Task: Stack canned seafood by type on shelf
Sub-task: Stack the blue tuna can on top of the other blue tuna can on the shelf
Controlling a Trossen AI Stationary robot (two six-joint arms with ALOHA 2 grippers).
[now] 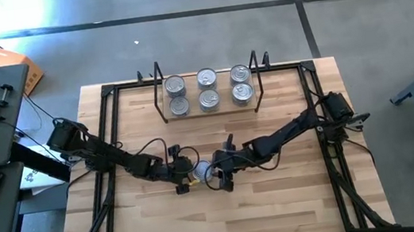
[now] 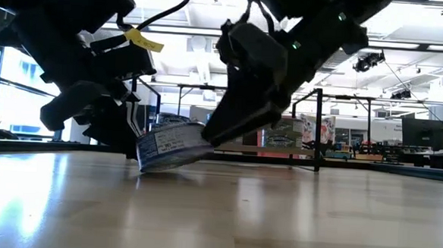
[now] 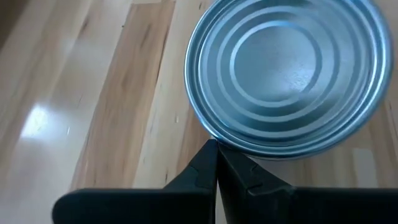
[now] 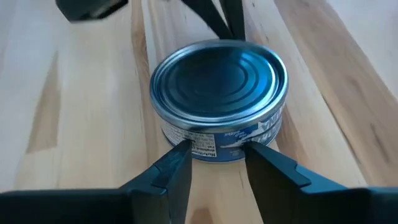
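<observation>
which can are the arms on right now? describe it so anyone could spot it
Look at the wooden table, nearer the front than the shelf. Between the left gripper and right gripper sits one blue-labelled can, tilted; the six other cans stand on the shelf.

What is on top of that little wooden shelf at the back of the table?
On the shelf six silver-lidded cans show from above, in two rows of three. Whether more cans lie under them, or which types they are, cannot be seen.
</observation>
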